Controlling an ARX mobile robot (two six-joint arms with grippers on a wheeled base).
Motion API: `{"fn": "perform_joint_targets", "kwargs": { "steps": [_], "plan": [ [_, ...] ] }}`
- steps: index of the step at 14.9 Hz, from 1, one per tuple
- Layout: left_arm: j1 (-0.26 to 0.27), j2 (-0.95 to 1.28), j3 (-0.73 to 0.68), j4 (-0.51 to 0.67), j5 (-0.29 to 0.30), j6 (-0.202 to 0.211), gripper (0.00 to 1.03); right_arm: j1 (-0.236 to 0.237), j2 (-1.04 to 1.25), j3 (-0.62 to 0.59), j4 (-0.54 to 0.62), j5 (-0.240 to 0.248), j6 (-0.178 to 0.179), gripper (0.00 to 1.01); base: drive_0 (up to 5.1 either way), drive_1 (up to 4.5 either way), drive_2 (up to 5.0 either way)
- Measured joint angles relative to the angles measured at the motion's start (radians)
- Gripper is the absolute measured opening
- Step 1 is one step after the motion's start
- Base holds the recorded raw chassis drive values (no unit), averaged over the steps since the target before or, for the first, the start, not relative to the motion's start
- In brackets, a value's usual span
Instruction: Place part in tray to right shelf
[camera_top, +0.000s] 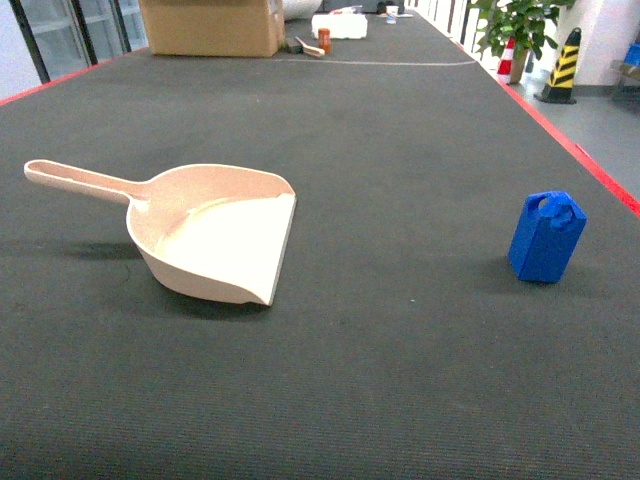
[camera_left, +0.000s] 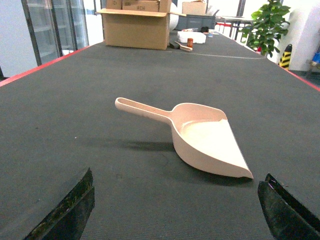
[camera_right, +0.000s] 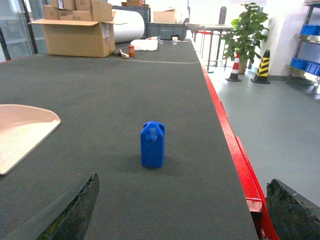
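Right gripper (camera_right: 182, 212) hangs wide open behind the upright part (camera_right: 152, 144); it should come forward and down, centre the block, then close squarely.

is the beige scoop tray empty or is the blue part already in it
Empty. The glossy beige plastic dustpan-shaped tray holds nothing; the small bright blue plastic block stands upright on the dark mat, well apart to its right.

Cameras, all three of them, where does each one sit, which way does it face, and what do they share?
Head: on the robot, slanting down at the dustpan tray and blue part; no robot body shows.
Left wrist: low over the dark mat, facing the tray; open left gripper fingertips show.
Right wrist: low, facing the part; open right gripper fingertips show.
Shared: the tray appears in all three views.
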Motion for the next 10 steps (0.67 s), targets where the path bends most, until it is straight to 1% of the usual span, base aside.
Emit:
{"fn": "perform_joint_targets", "kwargs": {
  "steps": [10],
  "plan": [
    [0.0, 0.0, 0.0, 0.0, 0.0, 0.0, 0.98, 0.0, 0.0, 0.0, 0.0, 0.0, 0.0, 0.98, 0.0, 0.0, 0.0]
  ]
}}
